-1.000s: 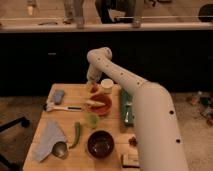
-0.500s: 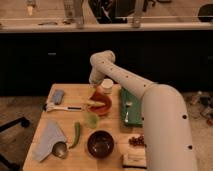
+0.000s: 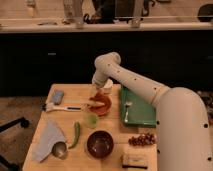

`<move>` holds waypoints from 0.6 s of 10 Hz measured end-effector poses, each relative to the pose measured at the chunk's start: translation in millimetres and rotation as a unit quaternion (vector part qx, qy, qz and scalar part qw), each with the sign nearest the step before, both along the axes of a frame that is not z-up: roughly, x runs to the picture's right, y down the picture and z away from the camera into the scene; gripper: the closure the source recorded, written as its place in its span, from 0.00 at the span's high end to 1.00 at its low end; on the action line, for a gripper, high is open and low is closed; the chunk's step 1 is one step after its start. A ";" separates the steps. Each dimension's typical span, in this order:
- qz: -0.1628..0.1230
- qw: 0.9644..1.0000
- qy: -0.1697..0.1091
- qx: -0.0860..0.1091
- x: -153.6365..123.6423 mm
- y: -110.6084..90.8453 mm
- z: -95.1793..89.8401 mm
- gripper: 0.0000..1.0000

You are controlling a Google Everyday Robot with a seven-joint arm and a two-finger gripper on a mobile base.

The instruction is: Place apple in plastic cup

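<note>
My gripper (image 3: 97,91) hangs from the white arm's wrist, over the far-left rim of the orange bowl (image 3: 102,105) at the table's middle. A small red-orange patch right under the gripper may be the apple (image 3: 96,98); I cannot separate it clearly from the bowl. The small light-green plastic cup (image 3: 91,120) stands upright just in front of the orange bowl, a short way below the gripper. I cannot see inside it.
A white cup (image 3: 107,84) stands behind the bowl. A green tray (image 3: 141,114) with a fork lies to the right. A dark bowl (image 3: 100,143), grapes (image 3: 143,139), a green pepper (image 3: 76,134), a grey cloth (image 3: 49,137) and a brush (image 3: 62,106) share the table.
The arm's elbow has shifted slightly right and down, and the gripper has moved a little sideways over the orange bowl. The things on the table have not moved.
</note>
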State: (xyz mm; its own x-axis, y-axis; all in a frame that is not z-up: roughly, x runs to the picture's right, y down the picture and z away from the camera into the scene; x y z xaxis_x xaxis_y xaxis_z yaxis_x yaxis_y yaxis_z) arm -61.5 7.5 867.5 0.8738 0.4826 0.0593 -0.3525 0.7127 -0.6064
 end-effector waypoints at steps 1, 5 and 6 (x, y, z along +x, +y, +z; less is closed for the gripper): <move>0.000 1.000 -0.001 0.000 -1.2 0.0 -0.3 0.00; -0.001 1.000 -0.001 0.001 -0.8 0.4 -0.2 0.00; -0.002 1.000 -0.004 0.004 -1.8 1.3 -4.2 0.00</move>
